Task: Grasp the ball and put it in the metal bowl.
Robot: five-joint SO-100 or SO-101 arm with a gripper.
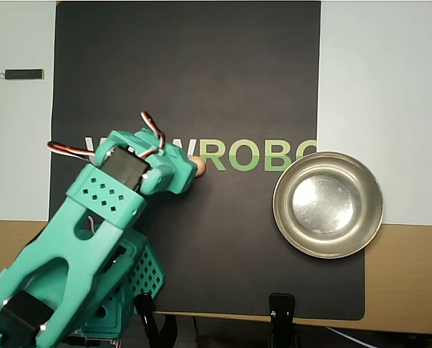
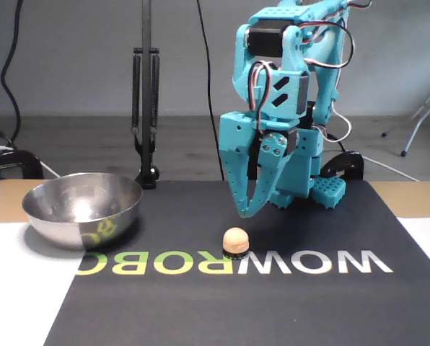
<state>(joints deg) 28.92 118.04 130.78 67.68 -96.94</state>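
Observation:
The ball (image 2: 235, 238), a small peach-tan sphere, rests on the black mat on a small dark ring, among the printed letters. In the overhead view the gripper's head hides all but the right edge of the ball (image 1: 199, 167). My teal gripper (image 2: 245, 213) hangs just above and slightly behind the ball without touching it. Its two fingers taper down until the tips meet, and nothing is held between them. From above, the gripper (image 1: 189, 174) sits over the ball's left side. The metal bowl (image 1: 283, 217) stands empty at the mat's right edge, which is the left side for the bowl (image 2: 85, 225) in the fixed view.
White sheets border the black lettered mat (image 1: 201, 72). A small dark bar (image 1: 24, 74) lies on the left sheet. Black clamps (image 1: 281, 312) grip the mat's near edge. Behind the bowl stands a black stand (image 2: 144, 108). The arm's base (image 2: 323, 189) sits at the mat's back.

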